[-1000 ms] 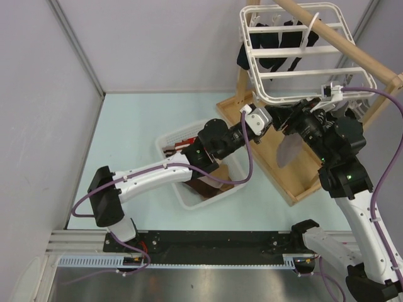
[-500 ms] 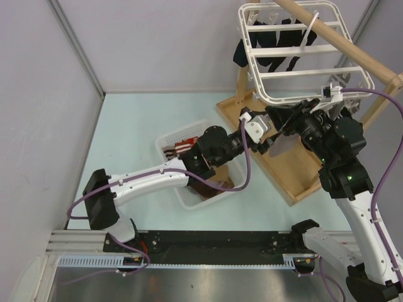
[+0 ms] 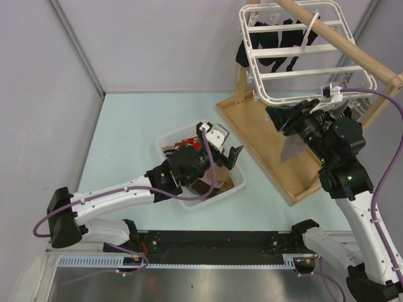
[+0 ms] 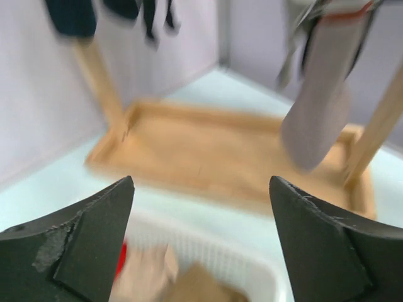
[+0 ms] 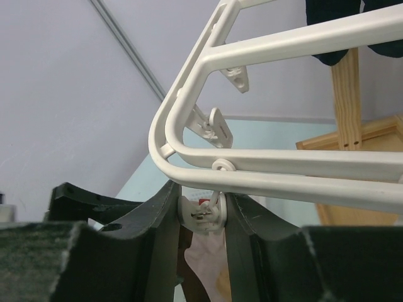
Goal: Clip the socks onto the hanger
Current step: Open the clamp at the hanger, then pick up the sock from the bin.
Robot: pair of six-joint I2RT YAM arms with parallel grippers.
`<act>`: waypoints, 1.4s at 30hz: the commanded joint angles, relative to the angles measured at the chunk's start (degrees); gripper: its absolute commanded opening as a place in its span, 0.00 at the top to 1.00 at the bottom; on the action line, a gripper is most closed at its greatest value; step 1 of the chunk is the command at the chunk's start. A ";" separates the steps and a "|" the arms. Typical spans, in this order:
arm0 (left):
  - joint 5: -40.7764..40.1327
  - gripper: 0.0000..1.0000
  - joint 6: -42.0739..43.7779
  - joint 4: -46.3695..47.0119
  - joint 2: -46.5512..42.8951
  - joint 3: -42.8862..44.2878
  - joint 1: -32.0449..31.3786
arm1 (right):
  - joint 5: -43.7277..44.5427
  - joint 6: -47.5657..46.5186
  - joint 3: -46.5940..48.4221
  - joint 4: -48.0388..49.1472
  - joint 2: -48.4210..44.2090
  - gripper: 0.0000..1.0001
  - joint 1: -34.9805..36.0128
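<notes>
While dark socks (image 3: 242, 55) are clipped at the far side of the white hanger (image 5: 283, 181), a pale grey sock (image 3: 291, 150) dangles under its near rim, where a clip (image 5: 204, 217) is pinched by the right gripper (image 5: 201, 201). The left gripper (image 4: 201, 182) is held wide above the basket (image 3: 160, 148), well apart from the hanger; the grey sock's top is hidden.

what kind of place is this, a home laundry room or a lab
Likely a robot lab cell staged for laundry: plain partition walls, a left arm and right arm bolted to a rail, a clip hanger on a wooden rack, and a basket of socks.
</notes>
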 commanded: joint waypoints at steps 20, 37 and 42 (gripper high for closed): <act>-17.19 0.29 -38.64 -47.37 26.43 16.68 26.18 | 4.18 -0.63 0.49 -2.48 0.44 1.00 -0.24; -13.50 0.67 -39.43 -48.34 42.36 22.84 30.23 | 4.09 -1.16 0.49 -2.74 0.88 1.00 -0.24; -13.06 0.94 -37.32 -47.82 37.54 21.00 30.06 | 4.09 -1.07 0.49 -2.92 0.80 1.00 -0.24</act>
